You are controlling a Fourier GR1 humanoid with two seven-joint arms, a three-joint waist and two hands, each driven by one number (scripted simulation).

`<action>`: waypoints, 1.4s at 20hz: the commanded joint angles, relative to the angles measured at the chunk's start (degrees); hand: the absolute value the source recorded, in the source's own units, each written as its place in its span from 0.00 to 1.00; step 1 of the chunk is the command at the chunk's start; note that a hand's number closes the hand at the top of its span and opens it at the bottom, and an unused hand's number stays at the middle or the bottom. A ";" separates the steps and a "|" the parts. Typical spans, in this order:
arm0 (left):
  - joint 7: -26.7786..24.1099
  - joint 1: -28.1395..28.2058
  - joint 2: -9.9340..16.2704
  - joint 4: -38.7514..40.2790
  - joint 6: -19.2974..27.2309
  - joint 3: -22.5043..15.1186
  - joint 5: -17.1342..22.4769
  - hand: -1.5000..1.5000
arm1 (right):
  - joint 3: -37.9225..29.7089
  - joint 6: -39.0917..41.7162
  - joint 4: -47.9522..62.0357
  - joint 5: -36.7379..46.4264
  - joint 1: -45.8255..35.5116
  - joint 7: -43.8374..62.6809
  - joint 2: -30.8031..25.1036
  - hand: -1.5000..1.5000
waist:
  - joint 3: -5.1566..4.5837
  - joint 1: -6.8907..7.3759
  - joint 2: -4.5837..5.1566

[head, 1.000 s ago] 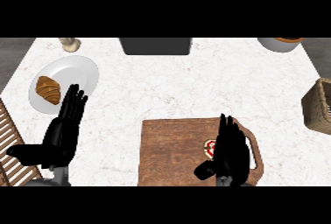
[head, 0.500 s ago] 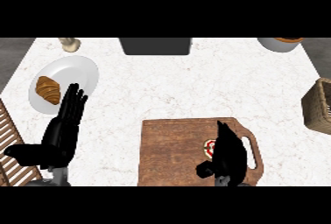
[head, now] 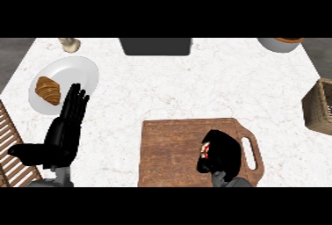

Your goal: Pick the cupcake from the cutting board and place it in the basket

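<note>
On the brown wooden cutting board point(head: 170, 147) at the lower middle, my right hand point(head: 224, 154) has its fingers curled round the cupcake point(head: 205, 150). Only a sliver of red and white shows at the hand's left side; the rest is hidden. The wicker basket point(head: 320, 107) stands at the right edge, well away from the hand. My left hand point(head: 65, 127) rests open at the lower left, fingers straight and pointing up toward the plate.
A white plate point(head: 74, 72) with a croissant point(head: 48, 90) lies at the upper left. A dark box point(head: 156, 45) sits at the back middle, a bowl point(head: 280, 44) at the back right, a small jar point(head: 70, 44) at the back left. Wooden slats point(head: 12, 149) line the left edge.
My right hand's fingers have curled down from straight and closed round the cupcake on the board. The left hand has stayed in place.
</note>
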 commanded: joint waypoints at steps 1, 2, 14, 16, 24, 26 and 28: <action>0.36 -0.93 -0.15 0.34 -1.16 0.83 -1.06 0.50 | 2.16 -0.51 3.31 1.45 -0.41 3.52 0.49 1.00 | 0.08 0.02 0.08; 1.36 2.07 1.09 -3.55 -2.26 2.76 1.23 0.50 | -1.40 2.10 1.08 1.88 0.19 0.51 -0.94 1.00 | 0.08 0.07 0.04; -0.04 -1.63 -0.48 -2.40 -1.55 -0.47 0.23 0.50 | -47.09 -3.84 20.12 0.02 -21.91 14.78 -16.61 1.00 | 0.13 3.88 3.62; -0.52 -2.10 -0.71 -2.12 -1.86 -1.78 -0.69 0.50 | -49.66 -4.57 23.39 2.53 -25.39 15.41 -19.82 1.00 | 0.12 5.25 3.95; 0.84 -5.09 -0.89 -1.47 -2.96 -3.13 -0.80 0.50 | -55.50 -14.87 29.77 13.90 -38.63 14.77 -27.84 1.00 | 0.21 9.02 4.16; 1.24 -5.31 -1.76 -1.17 -2.84 -4.31 -1.08 0.50 | -55.14 -16.00 30.94 18.20 -41.85 15.02 -29.60 1.00 | 0.10 9.34 3.86; 1.03 -4.67 -1.05 -0.78 -3.44 -4.42 -1.37 0.50 | -54.91 -17.53 32.32 22.31 -44.46 15.75 -30.15 1.00 | 0.03 10.35 3.84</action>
